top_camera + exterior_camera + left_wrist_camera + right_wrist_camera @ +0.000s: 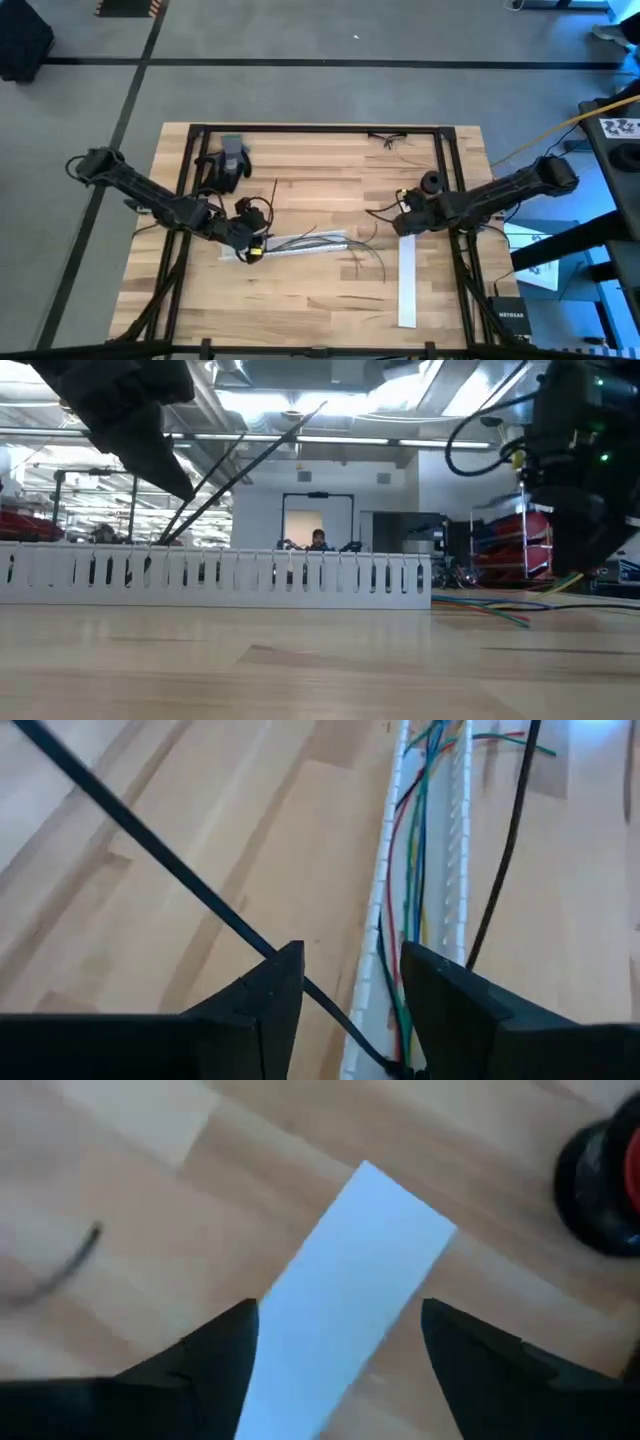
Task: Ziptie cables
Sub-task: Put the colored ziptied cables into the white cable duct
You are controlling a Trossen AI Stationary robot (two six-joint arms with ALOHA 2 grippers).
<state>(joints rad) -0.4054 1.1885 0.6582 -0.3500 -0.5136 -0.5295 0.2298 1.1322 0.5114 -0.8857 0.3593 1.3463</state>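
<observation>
On the counter (330,300), the cables (415,850) lie in the white slotted strip (300,243) at mid-counter, so the left gripper (350,990), fingers apart over the strip's end around a black tie (170,870), should likely thread it squarely, while the right gripper (340,1340) hovers spread over a flat white strip (340,1310).

A wooden table (320,310) carries a flat white strip (407,283) lying lengthwise near its right side, with a small black spool (432,182) farther back beside the frame rail. A grey and black glove-like object (233,158) rests near the back left. A white slotted cable duct (215,577) lies across the middle, and a person (318,540) shows in the far room.
</observation>
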